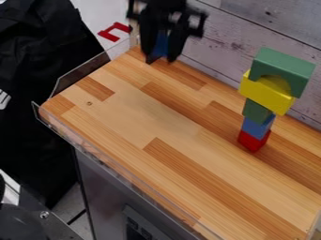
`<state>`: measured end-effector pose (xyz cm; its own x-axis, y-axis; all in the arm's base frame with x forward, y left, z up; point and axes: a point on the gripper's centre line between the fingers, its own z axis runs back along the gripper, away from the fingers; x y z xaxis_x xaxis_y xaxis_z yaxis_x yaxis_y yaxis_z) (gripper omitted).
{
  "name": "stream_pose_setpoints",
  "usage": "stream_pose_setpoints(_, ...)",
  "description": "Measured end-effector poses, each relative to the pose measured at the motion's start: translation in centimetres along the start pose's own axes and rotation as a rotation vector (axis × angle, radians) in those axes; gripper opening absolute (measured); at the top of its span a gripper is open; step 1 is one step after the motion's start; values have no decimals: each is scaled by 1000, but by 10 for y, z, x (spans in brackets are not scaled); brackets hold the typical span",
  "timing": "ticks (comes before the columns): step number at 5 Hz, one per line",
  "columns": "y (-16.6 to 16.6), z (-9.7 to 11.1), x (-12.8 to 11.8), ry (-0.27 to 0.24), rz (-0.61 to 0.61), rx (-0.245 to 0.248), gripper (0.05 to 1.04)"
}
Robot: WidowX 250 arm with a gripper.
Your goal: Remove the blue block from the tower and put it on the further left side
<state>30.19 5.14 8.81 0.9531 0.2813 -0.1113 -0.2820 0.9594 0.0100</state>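
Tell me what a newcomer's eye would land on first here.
Probably the top-heavy tower on the right, its wide yellow block and green arch perched over smaller blocks. Next, the black gripper near the top edge, left of centre, with a blue block between its fingers.

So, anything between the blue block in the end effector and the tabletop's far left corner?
Nothing visible stands between the blue block and that corner; the tower stands off to the picture's right.
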Motion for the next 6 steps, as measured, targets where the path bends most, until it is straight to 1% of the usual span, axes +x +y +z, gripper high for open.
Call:
stream_pose_setpoints(1, 14, -14, -1, 11, 26, 14, 485)
stream_pose_setpoints(2, 26, -29, -1, 24, 39, 10, 485)
stream_pose_setpoints(3, 33, -43, -3, 22, 46, 15, 485)
stream_pose_setpoints(4, 34, -60, 0, 19, 47, 2, 485)
stream_pose_setpoints(5, 35, -70, -3, 9, 59, -37, 485)
stream_pose_setpoints(6, 32, -75, -3, -16, 67, -62, 532)
